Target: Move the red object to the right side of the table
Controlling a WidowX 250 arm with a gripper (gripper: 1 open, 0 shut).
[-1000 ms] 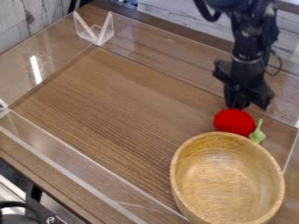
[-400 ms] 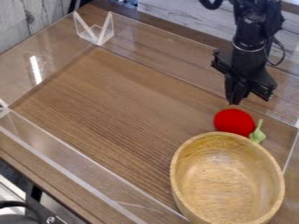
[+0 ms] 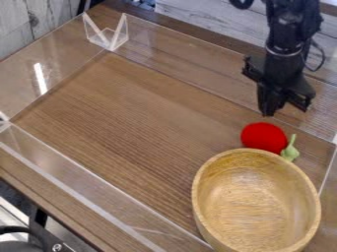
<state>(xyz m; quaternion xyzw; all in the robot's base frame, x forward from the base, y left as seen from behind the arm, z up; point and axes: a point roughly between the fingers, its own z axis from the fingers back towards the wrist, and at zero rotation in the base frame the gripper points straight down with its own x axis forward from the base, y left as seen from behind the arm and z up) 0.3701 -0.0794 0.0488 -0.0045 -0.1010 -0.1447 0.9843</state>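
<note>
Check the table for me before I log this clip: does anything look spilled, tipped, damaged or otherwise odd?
Nothing stands out. The small red toy fruit lies intact on the brown wood-grain table, close beside the upright light wooden bowl. The black gripper hangs shut just above the fruit, holding nothing. No spill or damage shows.

On the table (image 3: 132,108), the red object (image 3: 265,136) lies just behind the bowl (image 3: 257,205).

A black robot arm (image 3: 286,30) of chunky, jointed segments, with a thin dark cable looping beside it, ends in a narrow black gripper (image 3: 273,106) above the table.
</note>
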